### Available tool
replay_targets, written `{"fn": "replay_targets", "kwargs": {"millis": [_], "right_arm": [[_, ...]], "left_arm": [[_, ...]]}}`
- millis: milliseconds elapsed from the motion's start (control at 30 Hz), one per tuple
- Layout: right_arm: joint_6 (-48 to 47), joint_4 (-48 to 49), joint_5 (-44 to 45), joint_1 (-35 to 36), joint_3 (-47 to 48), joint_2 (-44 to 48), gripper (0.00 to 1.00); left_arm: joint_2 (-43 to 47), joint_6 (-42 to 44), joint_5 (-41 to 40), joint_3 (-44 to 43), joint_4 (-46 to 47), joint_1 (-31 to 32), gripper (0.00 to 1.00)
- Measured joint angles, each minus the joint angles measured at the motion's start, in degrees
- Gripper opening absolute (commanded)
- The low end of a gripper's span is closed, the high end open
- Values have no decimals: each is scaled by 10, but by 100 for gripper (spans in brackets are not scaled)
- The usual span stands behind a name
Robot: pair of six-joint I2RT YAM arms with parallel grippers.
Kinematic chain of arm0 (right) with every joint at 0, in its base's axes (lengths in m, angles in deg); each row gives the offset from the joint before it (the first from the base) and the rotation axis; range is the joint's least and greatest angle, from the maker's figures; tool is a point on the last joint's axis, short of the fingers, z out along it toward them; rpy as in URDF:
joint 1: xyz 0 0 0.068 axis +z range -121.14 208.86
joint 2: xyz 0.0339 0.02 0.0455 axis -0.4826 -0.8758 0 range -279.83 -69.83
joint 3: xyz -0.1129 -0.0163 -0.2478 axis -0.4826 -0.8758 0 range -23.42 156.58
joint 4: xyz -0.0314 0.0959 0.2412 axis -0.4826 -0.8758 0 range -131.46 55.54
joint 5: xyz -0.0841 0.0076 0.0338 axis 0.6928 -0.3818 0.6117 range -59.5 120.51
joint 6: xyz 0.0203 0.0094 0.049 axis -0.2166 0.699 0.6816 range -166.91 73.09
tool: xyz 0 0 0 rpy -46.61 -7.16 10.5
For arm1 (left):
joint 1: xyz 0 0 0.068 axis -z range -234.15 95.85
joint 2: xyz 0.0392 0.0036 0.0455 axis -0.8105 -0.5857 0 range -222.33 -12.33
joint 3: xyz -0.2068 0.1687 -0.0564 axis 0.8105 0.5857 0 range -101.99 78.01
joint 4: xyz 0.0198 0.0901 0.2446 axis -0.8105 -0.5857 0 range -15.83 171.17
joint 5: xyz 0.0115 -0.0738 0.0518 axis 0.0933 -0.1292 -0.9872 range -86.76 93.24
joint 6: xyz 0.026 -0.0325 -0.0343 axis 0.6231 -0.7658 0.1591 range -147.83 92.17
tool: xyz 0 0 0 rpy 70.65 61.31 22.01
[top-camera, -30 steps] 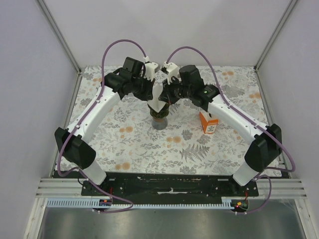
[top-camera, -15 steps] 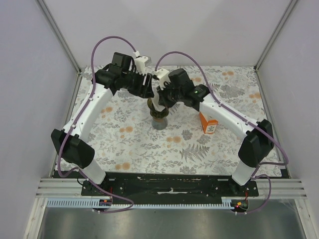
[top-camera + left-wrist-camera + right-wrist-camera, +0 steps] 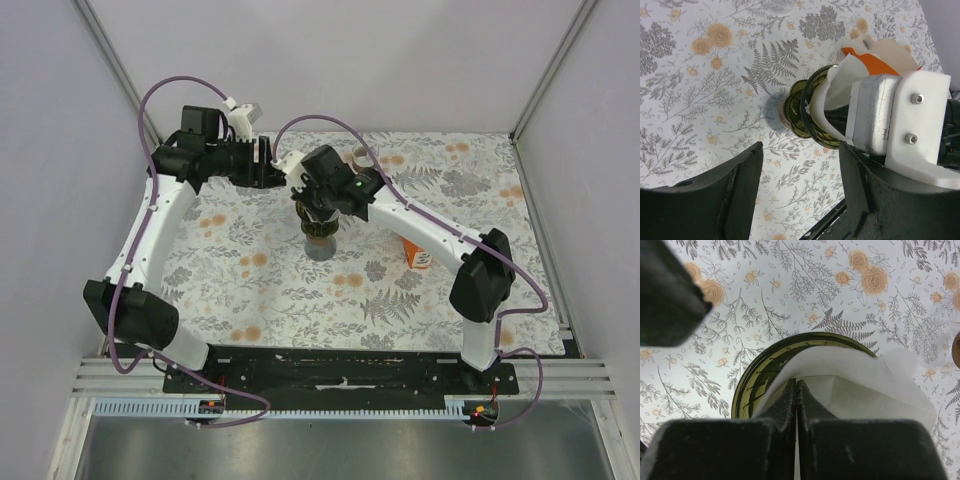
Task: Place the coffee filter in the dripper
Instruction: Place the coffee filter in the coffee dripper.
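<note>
Springback could tip the coffee filter (image 3: 855, 385), clamped in the right jaws and overhanging the rim of the dripper (image 3: 752, 377), onto the counter (image 3: 790, 280); left jaws stand apart.

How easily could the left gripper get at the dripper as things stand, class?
Probably not from above: the right gripper sits closed on the filter directly over the dripper. The open left gripper stands off to one side, and from there the outer wall looks unobstructed.

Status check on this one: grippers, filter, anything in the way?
Left gripper open, empty. Right gripper shut on coffee filter. Filter partway in dripper, one edge over rim. Orange box stands apart.
</note>
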Motion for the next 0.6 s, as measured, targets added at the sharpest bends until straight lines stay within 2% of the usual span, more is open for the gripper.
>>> {"fn": "replay_targets", "kwargs": {"millis": [333, 600], "right_arm": [[-41, -37, 32, 8, 9, -22, 0], [-50, -50, 37, 8, 9, -25, 0]], "left_arm": [[9, -57, 15, 90, 42, -8, 67], [9, -77, 38, 120, 63, -7, 56]]}}
